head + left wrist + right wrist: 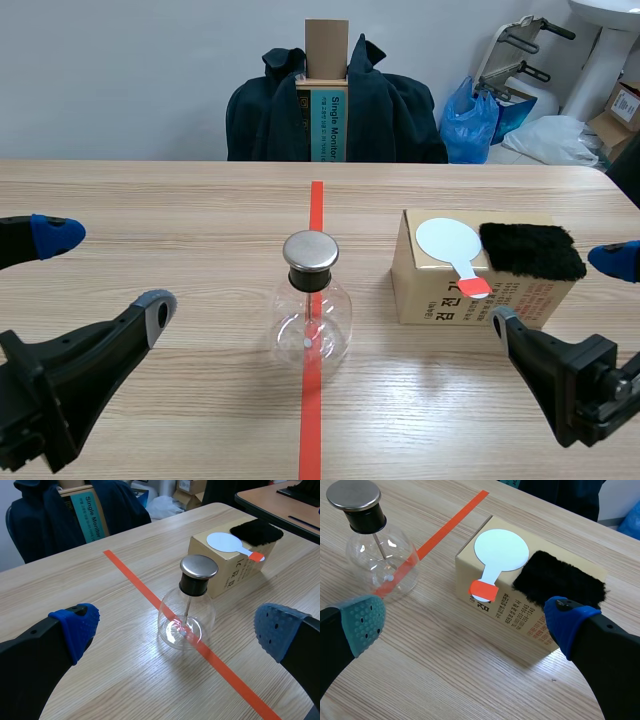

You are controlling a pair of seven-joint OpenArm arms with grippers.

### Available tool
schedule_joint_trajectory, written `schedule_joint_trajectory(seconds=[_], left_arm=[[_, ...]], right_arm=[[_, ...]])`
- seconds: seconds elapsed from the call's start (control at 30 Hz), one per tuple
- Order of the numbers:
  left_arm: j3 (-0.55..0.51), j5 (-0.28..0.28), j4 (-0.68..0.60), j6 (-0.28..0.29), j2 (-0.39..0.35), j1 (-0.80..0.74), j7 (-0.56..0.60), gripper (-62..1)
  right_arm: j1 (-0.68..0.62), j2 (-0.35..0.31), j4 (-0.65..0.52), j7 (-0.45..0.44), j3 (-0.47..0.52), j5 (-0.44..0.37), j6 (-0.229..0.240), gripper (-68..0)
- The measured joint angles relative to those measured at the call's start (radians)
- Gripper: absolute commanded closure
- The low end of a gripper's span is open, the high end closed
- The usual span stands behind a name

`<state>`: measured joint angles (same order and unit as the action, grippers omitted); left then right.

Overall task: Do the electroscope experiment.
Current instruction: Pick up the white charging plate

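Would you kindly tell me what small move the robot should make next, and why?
Probably lower the right end effector toward the black fur pad on the box: it and the left end effector are open and empty, and the pad and white paddle lie untouched beside the electroscope flask.

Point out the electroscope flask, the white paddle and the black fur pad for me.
electroscope flask (pixel 312 300), scene view, upper part of the glass bulb.
white paddle (pixel 499 555), right wrist view, on its round white disc.
black fur pad (pixel 559 580), right wrist view, middle of its furry top.
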<state>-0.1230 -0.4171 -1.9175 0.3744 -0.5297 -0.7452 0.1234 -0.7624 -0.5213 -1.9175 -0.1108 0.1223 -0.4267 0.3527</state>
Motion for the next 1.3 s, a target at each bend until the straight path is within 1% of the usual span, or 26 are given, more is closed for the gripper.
schedule_joint_trajectory(seconds=[0.03,0.1,0.17,0.5,0.67,0.87,1.0,1.07,1.1,1.2,1.23,1.27,1.3], left_arm=[[0.000,0.000,0.000,0.000,0.000,0.000,0.000,-62.3],[0.000,0.000,0.000,0.000,0.000,0.000,0.000,-62.3],[0.000,0.000,0.000,0.000,0.000,0.000,0.000,-62.3],[0.000,0.000,0.000,0.000,0.000,0.000,0.000,-62.3],[0.000,0.000,0.000,0.000,0.000,0.000,0.000,-62.3],[0.000,0.000,0.000,0.000,0.000,0.000,0.000,-62.3],[0.000,0.000,0.000,0.000,0.000,0.000,0.000,-62.3],[0.000,0.000,0.000,0.000,0.000,0.000,0.000,-62.3],[0.000,0.000,0.000,0.000,0.000,0.000,0.000,-62.3],[0.000,0.000,0.000,0.000,0.000,0.000,0.000,-62.3],[0.000,0.000,0.000,0.000,0.000,0.000,0.000,-62.3],[0.000,0.001,0.000,0.000,0.000,0.000,0.000,-62.3],[0.000,0.001,0.000,0.000,0.000,0.000,0.000,-62.3]], right_arm=[[0.000,0.000,0.000,-0.002,0.000,0.000,0.008,-67.9],[0.000,-0.001,0.000,-0.002,0.000,0.001,0.008,-67.9],[0.000,-0.001,0.000,0.005,0.000,0.019,0.008,-67.9],[0.000,-0.002,0.000,0.005,0.000,0.021,0.007,-67.9],[0.000,-0.002,0.000,0.005,0.000,0.046,0.007,-67.9],[0.000,-0.002,0.000,0.004,0.000,0.132,0.006,-67.9],[0.000,-0.002,0.000,0.005,0.000,0.218,0.000,-67.9],[0.000,-0.002,0.000,0.005,0.000,0.285,0.000,-67.9],[0.000,-0.002,0.000,0.008,0.000,0.351,0.000,-67.9],[0.000,-0.002,0.000,0.049,0.000,0.611,0.001,-67.9],[0.000,0.000,0.000,0.058,0.000,0.719,-0.002,-67.9],[0.000,0.006,0.000,0.059,0.000,0.819,-0.017,-67.9],[0.000,0.021,0.000,0.061,0.000,0.917,-0.046,-67.9]])
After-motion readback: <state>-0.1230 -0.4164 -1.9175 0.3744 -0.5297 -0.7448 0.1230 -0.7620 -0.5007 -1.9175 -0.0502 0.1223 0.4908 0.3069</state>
